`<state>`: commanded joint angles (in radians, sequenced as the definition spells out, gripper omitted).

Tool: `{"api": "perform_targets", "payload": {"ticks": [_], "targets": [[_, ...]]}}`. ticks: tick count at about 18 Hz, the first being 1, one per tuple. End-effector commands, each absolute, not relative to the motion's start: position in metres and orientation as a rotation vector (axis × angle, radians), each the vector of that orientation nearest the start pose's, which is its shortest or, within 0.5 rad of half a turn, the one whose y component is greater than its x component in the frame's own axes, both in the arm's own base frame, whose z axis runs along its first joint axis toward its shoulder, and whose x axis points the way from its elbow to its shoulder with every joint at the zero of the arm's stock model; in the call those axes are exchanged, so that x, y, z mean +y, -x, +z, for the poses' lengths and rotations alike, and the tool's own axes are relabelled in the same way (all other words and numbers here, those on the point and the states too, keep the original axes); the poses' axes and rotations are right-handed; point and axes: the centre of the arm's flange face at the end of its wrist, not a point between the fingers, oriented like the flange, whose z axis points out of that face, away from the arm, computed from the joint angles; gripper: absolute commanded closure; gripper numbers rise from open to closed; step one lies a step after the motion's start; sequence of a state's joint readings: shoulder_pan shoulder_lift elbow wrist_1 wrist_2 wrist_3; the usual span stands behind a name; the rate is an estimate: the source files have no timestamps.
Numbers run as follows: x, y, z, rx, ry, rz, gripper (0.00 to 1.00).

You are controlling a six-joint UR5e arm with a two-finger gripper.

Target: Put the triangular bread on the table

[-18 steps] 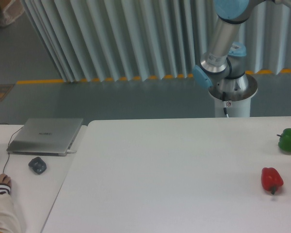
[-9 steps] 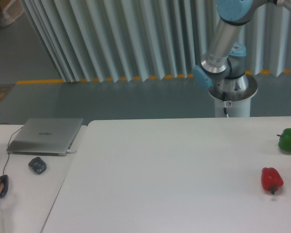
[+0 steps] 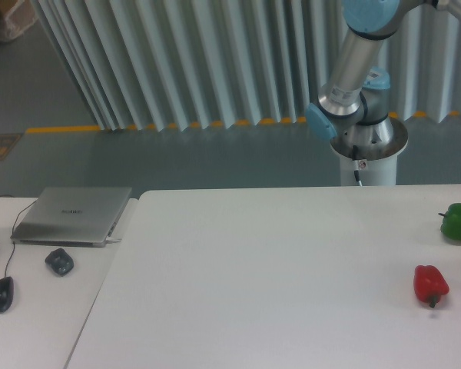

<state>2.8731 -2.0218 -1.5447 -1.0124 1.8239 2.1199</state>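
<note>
The large white table (image 3: pixel 269 269) fills the lower right of the camera view. The triangular bread is out of view. Only the arm's lower segments (image 3: pixel 353 69) and its base (image 3: pixel 365 146) show behind the table's far edge; the arm runs up and out of the frame at the top right. The gripper itself is out of view.
A red pepper (image 3: pixel 430 285) lies near the table's right side, with a green pepper (image 3: pixel 459 221) behind it at the right edge. On the smaller desk at left are a closed laptop (image 3: pixel 73 214), a dark round object (image 3: pixel 59 261) and a black mouse (image 3: pixel 0 294).
A person's hand on the left desk has pulled back out of view, leaving the black mouse uncovered. The arm's upper segment shifted slightly to the right.
</note>
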Motion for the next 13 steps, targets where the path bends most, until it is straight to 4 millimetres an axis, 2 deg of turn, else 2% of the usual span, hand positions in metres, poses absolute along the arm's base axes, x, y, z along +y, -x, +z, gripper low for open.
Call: {"api": "perform_targets", "payload": {"ticks": [2, 3, 6, 7, 8, 9, 10, 11, 13], "targets": [[0.278, 0.603, 0.299, 1.325, 3.138, 0.163, 0.06], [0.278, 0.603, 0.299, 1.328, 3.138, 0.162, 0.17], [0.278, 0.604, 0.3, 1.33, 3.138, 0.164, 0.28], [0.278, 0.604, 0.301, 1.328, 3.139, 0.167, 0.33], [0.278, 0.604, 0.301, 1.325, 3.14, 0.167, 0.44], [0.278, 0.604, 0.301, 1.328, 3.139, 0.167, 0.44], [0.279, 0.605, 0.305, 1.348, 3.131, 0.174, 0.2], [0.278, 0.606, 0.306, 1.349, 3.133, 0.176, 0.08], [0.277, 0.603, 0.317, 1.352, 3.132, 0.191, 0.01]]}}
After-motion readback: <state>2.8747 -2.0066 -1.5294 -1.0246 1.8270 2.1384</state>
